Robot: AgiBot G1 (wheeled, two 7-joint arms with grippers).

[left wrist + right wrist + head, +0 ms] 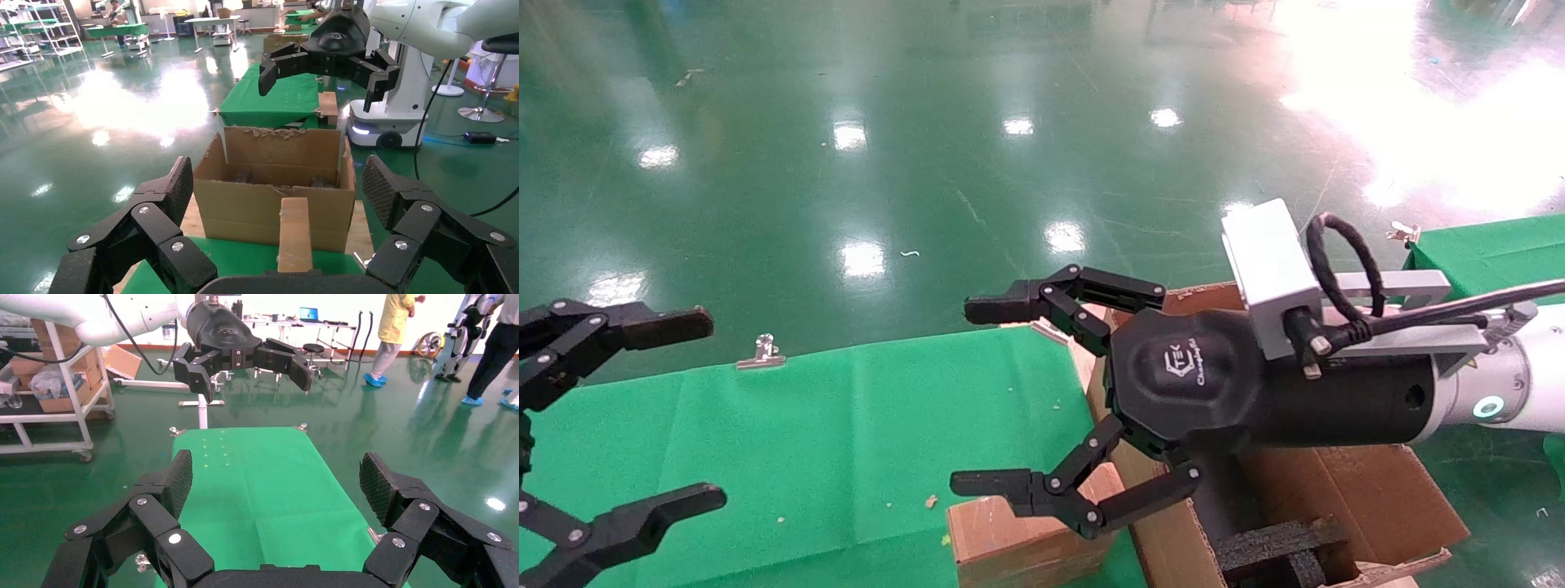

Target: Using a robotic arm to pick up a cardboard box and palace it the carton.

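Glossy green floor, green-clothed table [846, 425]; both grippers spread, nothing held.

Left gripper [625, 425] is parked at 9 o'clock in the head view, fingers wide apart. The cardboard box [1026, 535] is seen at 6 o'clock on the cloth, touching the carton [1377, 498] wall. Right gripper [1026, 400] is held above the box, fingers splayed, empty. Risk judged: the box sits tight against the carton, so a descending finger could be caught on the ragged flap and the carton shoved instead of the box grasped.
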